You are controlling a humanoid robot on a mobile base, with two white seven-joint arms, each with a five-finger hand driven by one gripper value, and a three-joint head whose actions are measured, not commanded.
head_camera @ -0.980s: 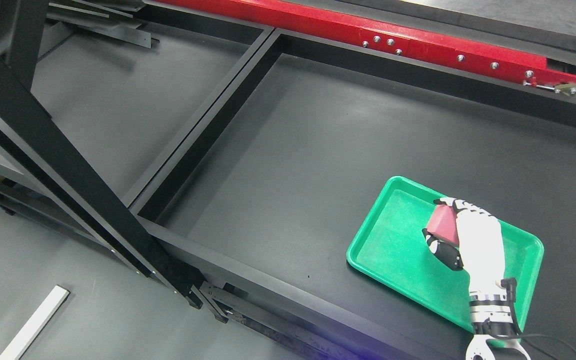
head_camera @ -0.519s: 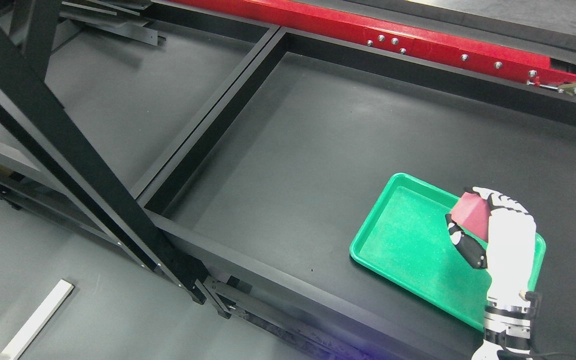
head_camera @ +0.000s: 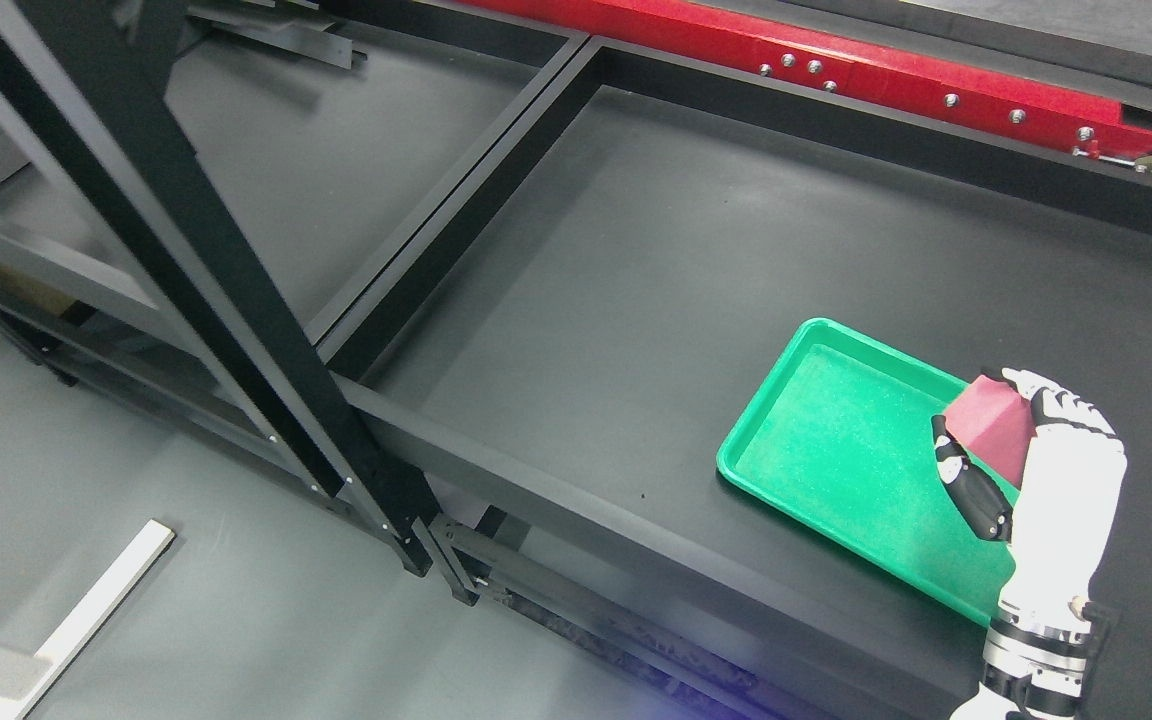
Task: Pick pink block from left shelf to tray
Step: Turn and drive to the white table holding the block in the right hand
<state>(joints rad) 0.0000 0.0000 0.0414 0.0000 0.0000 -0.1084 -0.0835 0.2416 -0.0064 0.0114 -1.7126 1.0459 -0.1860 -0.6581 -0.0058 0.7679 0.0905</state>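
Camera panned; right hand (head_camera: pixel 1056 470) still grips pink block (head_camera: pixel 988 425) above green tray (head_camera: pixel 836 450).

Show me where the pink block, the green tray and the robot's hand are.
pink block (head_camera: pixel 988 425), head view, its visible face.
green tray (head_camera: pixel 841 440), head view, bare floor.
right hand (head_camera: pixel 1066 480), head view, its white back.

Right robot hand (head_camera: pixel 1041 470) upright, fingers curled in grasp.
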